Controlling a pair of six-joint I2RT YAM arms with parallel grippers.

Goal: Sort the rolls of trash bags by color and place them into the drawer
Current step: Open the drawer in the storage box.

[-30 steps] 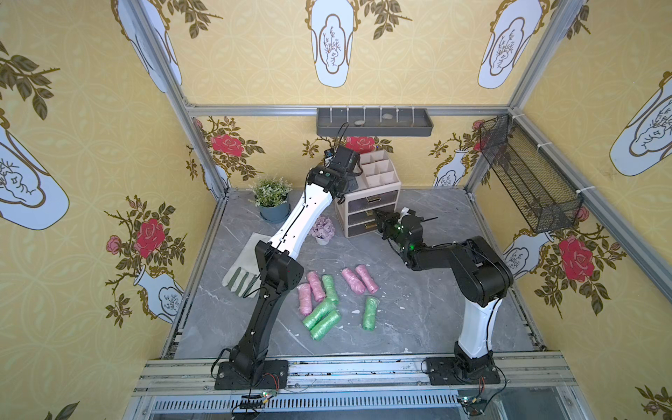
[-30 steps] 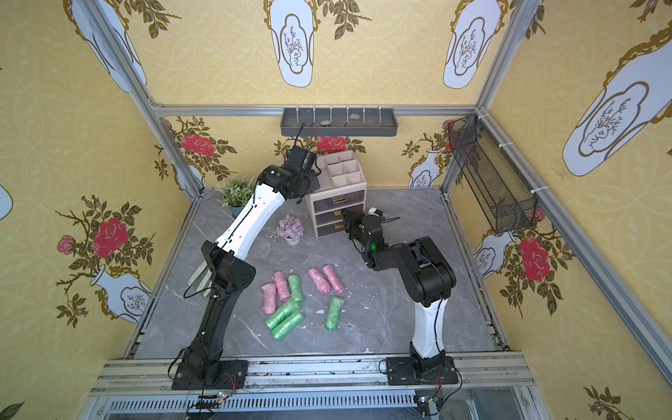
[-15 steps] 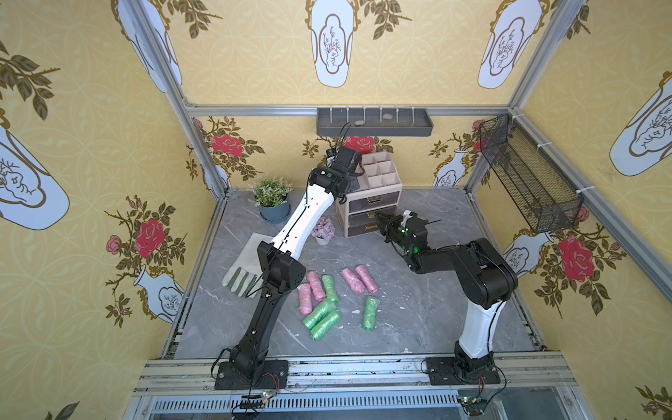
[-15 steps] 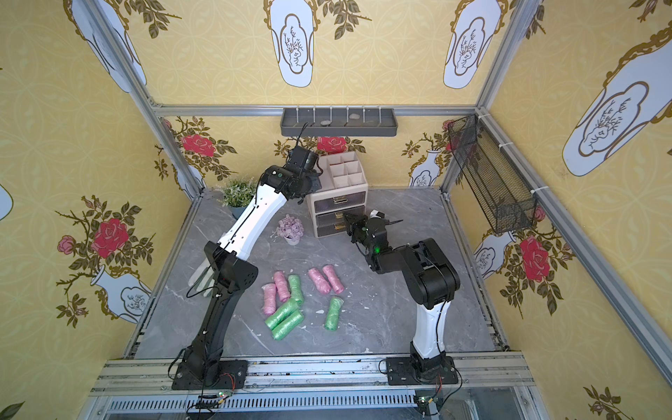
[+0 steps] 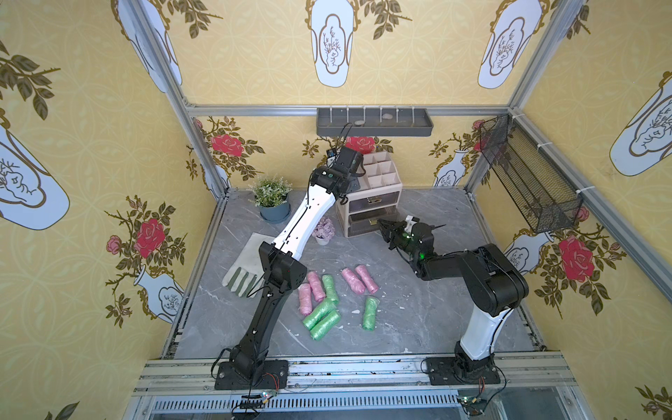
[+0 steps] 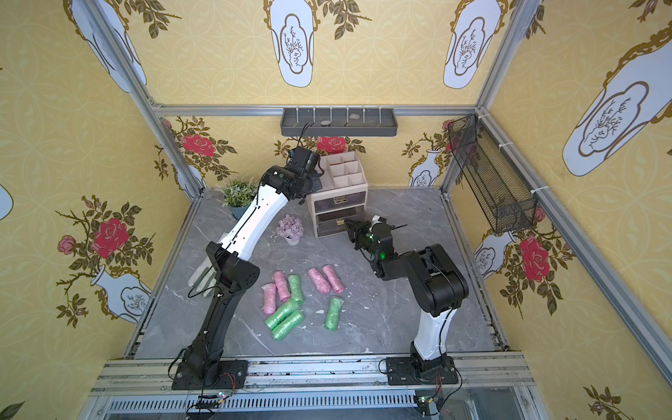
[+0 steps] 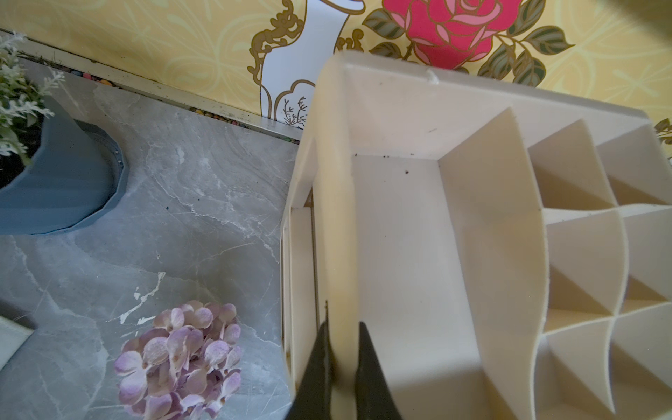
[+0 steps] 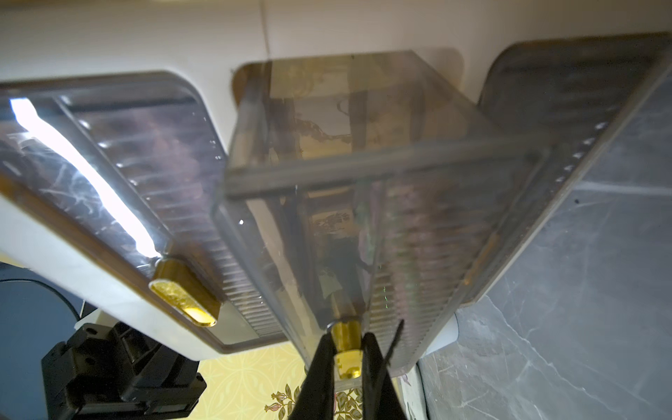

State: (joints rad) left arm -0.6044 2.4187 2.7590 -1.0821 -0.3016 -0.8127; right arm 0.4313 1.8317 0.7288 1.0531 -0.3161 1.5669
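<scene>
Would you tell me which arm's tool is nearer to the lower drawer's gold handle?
Right. The right tool is shut on the gold handle; the left tool pinches the organizer wall up top, well away.

The right claw (image 8: 347,340) has its two black fingers pinched on either side of a gold knob (image 8: 347,351) at the front of a smoky clear drawer (image 8: 363,174). This drawer juts out of the cream cabinet (image 8: 145,36). The neighbouring drawer (image 8: 152,163) sits flush (its own gold pull untouched). Grey marble surface (image 8: 582,291) lies beside.
</scene>
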